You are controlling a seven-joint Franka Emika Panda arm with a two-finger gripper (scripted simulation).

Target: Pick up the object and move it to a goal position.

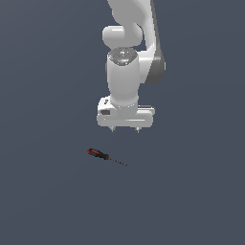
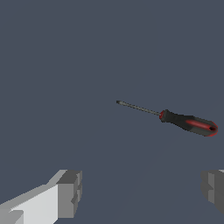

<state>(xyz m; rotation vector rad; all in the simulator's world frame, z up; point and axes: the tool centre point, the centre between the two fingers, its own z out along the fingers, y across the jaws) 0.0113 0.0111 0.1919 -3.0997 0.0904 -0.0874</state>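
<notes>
The screwdriver (image 1: 106, 157) lies flat on the dark floor (image 1: 48, 201), below and apart from the gripper (image 1: 125, 129), whose jaws stand wide and empty — light, stiff, likely prone to roll; best taken across the thicker red-and-black handle (image 2: 189, 123).

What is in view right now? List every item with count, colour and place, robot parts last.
screwdriver: one, red-and-black handle with thin dark shaft, lying flat on the surface, below the gripper and toward the exterior view's left, untouched.
surface: one, plain dark grey-blue, filling the whole scene.
gripper: one, white with grey finger pads, above the surface, jaws wide apart, holding nothing.
arm: one, white with grey joints, coming down from the top of the exterior view.
</notes>
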